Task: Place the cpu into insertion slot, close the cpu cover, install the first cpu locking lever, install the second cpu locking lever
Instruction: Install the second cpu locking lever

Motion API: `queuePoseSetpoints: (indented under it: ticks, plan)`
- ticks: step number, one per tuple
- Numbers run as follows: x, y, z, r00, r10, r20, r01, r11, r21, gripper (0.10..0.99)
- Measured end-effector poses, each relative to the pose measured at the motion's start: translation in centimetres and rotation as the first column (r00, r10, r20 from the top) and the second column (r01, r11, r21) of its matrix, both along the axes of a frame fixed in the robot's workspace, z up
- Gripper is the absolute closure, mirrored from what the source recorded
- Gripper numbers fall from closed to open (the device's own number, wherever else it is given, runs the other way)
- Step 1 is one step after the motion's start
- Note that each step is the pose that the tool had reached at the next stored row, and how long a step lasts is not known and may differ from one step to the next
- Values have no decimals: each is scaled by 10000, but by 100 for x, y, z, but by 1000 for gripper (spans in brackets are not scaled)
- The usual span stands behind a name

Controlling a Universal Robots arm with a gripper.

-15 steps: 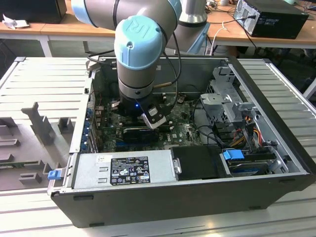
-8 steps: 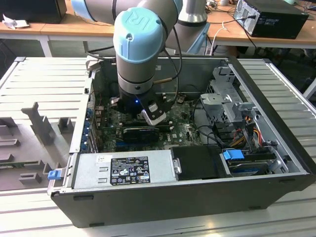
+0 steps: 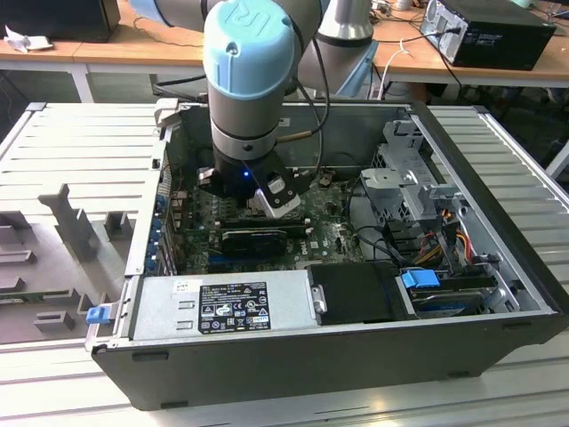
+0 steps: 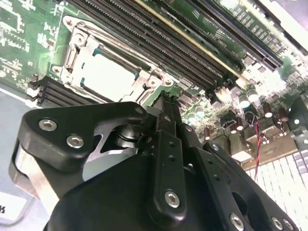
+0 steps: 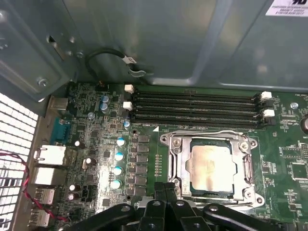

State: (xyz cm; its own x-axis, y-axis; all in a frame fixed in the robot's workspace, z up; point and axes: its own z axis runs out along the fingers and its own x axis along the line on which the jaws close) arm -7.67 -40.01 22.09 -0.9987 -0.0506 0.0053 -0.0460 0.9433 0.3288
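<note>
The cpu [image 5: 211,166] lies flat in the insertion slot [image 5: 251,196] on the green motherboard [image 5: 96,159], its silvery top showing through the square cut-out of the cpu cover [image 5: 211,135]. The cover lies down over the chip. In the second wrist view the cpu [image 4: 108,77] sits inside the same metal frame [image 4: 77,48]. My gripper [image 5: 167,188] hangs just beside the socket's edge with its black fingers pressed together and nothing between them; its tip [image 4: 166,98] points at the socket's corner. The locking levers lie down flat along the socket's sides.
Long black memory slots [image 5: 192,106] run along the socket's far side. The board lies deep inside an open computer case [image 3: 498,267], with a power supply [image 3: 222,302], a drive cage [image 3: 409,178] and loose cables [image 3: 436,236] around it. The arm's wrist [image 3: 249,107] reaches down into the case.
</note>
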Motion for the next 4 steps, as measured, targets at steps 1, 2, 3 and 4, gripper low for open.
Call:
queuePoseSetpoints:
  ticks: [1,2,3,4]
  plan:
    - [0,0,26,10000,-1,0,1,10000,0,980]
    - [0,1,33,10000,0,2,0,10000,4,980]
    - [0,1,33,10000,0,2,0,10000,3,980]
    - [0,0,33,10000,0,2,0,10000,3,980]
